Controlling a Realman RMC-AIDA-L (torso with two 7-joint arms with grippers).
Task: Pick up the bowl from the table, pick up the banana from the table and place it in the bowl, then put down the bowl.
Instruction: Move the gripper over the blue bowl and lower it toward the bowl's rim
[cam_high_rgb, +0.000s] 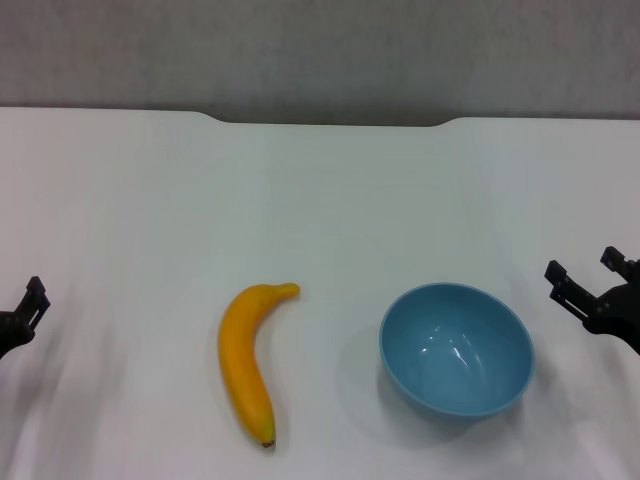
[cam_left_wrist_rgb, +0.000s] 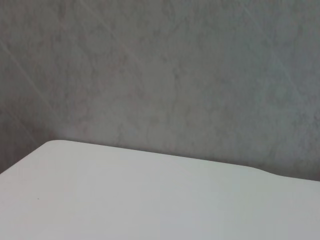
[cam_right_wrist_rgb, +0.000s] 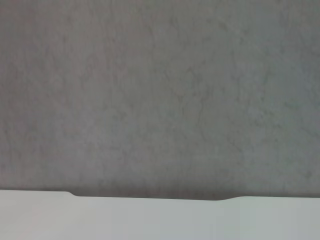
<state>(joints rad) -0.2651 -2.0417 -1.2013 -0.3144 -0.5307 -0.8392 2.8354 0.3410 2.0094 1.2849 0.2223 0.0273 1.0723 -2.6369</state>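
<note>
The light-blue bowl (cam_high_rgb: 456, 348) stands upright and empty on the white table (cam_high_rgb: 320, 200), right of centre and near the front. The yellow-orange banana (cam_high_rgb: 247, 359) lies on the table to the bowl's left, with its stem toward the far side and its dark tip toward the front. My right gripper (cam_high_rgb: 583, 268) is open and empty at the right edge of the head view, just right of the bowl and apart from it. My left gripper (cam_high_rgb: 22, 315) is at the far left edge, well away from the banana. Both wrist views show only the table and the wall.
The table's far edge has a shallow notch (cam_high_rgb: 335, 122), which also shows in the right wrist view (cam_right_wrist_rgb: 150, 196). A grey wall (cam_high_rgb: 320, 50) stands behind it. The left wrist view shows a rounded table corner (cam_left_wrist_rgb: 50, 145).
</note>
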